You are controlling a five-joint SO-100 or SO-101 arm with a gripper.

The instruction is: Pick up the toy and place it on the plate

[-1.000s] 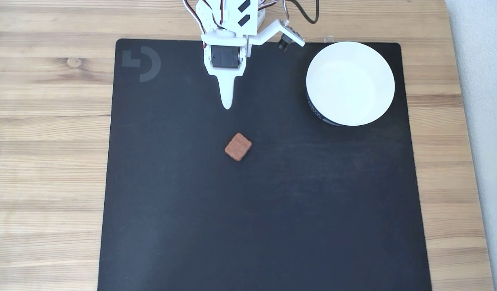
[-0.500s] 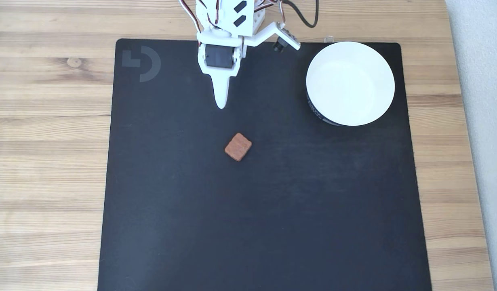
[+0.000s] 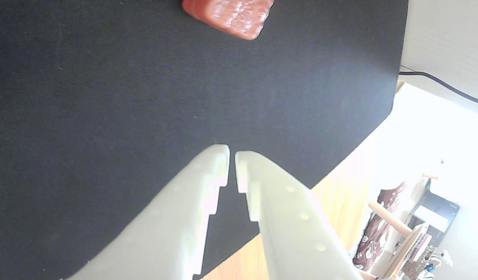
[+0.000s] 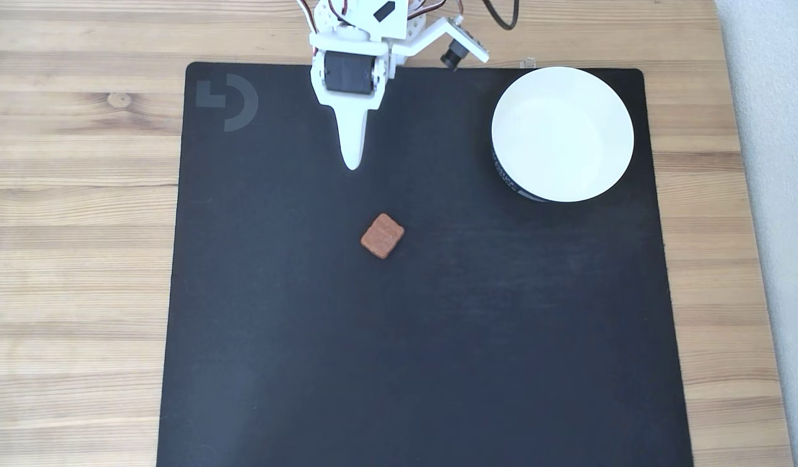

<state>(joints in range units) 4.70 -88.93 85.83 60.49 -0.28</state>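
fixed view, from above: black mat [image 4: 425, 337] on a wooden worktop [image 4: 74, 259], with wood showing on the left, along the top and in a narrow strip on the right. the pincer [image 4: 352, 162] hangs over the mat's upper part, tip pointing down the frame, empty. the toy [image 4: 382, 236] lies flat near the mat's middle, below the tip and slightly to its right, apart from it, with bare mat on every side. the plate [image 4: 529, 175] sits in the mat's upper right corner, its rim close to the mat's top and right edges, well apart from toy and pincer; its white inside holds nothing.

wrist view: the pincer [image 3: 231, 153] has its two fingers nearly together, a thin gap between the tips, nothing clamped. the toy [image 3: 229, 15] lies at the top edge, partly cut off, with open mat [image 3: 107, 97] between it and the tips. the mat's edge runs down the right side.
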